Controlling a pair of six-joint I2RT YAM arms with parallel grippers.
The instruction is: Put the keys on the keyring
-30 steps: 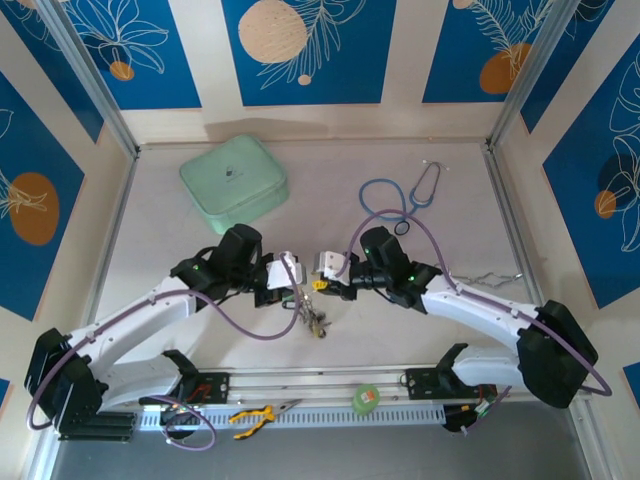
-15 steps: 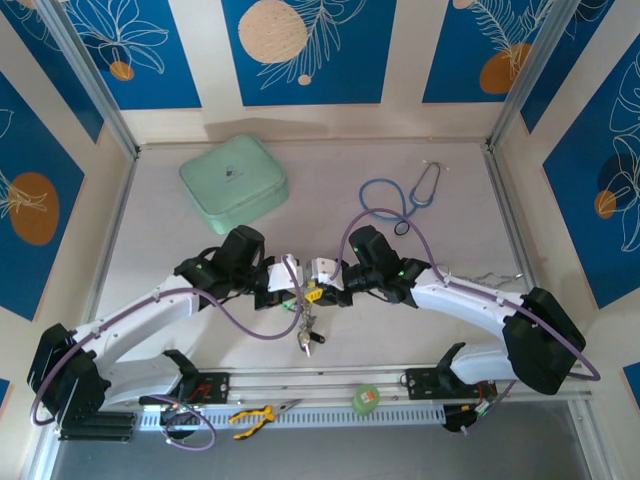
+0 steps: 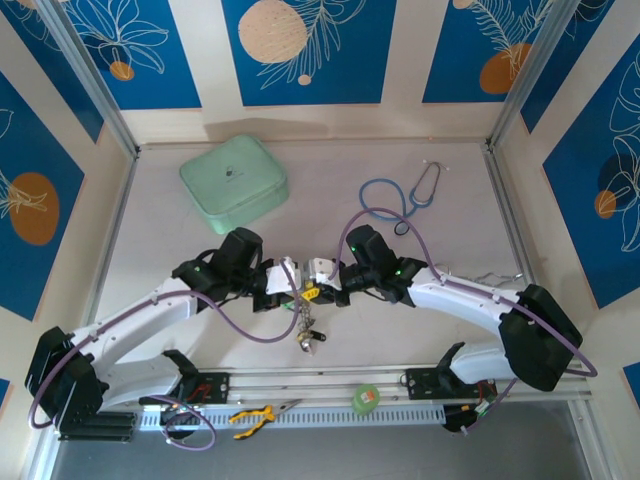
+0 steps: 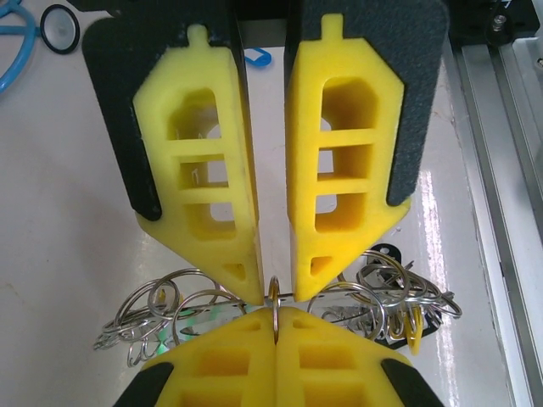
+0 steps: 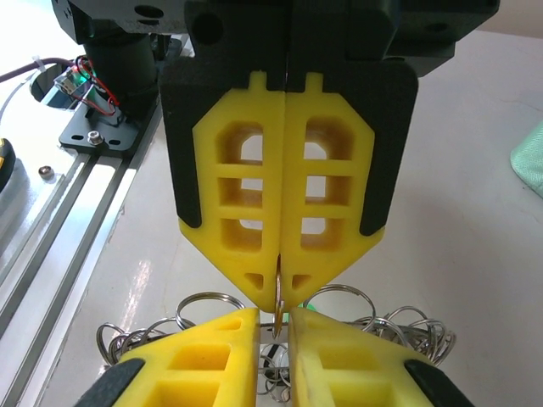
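Observation:
My left gripper (image 4: pixel 274 312) is shut on a small split ring (image 4: pixel 274 292) that stands on edge between its yellow fingertips. The keyring (image 4: pixel 373 292) shows as a thin silvery band crossing under the fingertips, strung with several split rings. The keys (image 3: pixel 306 325) hang in a bunch below both grippers, with yellow (image 4: pixel 414 326) and black (image 3: pixel 318 338) tags. My right gripper (image 5: pixel 276 318) faces the left gripper (image 5: pixel 279 292) tip to tip. Its jaws stand a little apart on either side of the same split ring. In the top view the left gripper (image 3: pixel 290 283) and right gripper (image 3: pixel 318 278) meet at mid-table.
A mint green case (image 3: pixel 233 183) lies at the back left and a blue stethoscope (image 3: pixel 400 200) at the back right. A thin silvery metal piece (image 3: pixel 492 277) lies beside the right arm. Yellow pliers (image 3: pixel 255 413) and a green tape roll (image 3: pixel 367 398) sit on the near rail.
The right gripper has moved left up to the left gripper and its jaws have narrowed around the ring. The hanging bunch has swung slightly left and lower. The left gripper stays shut.

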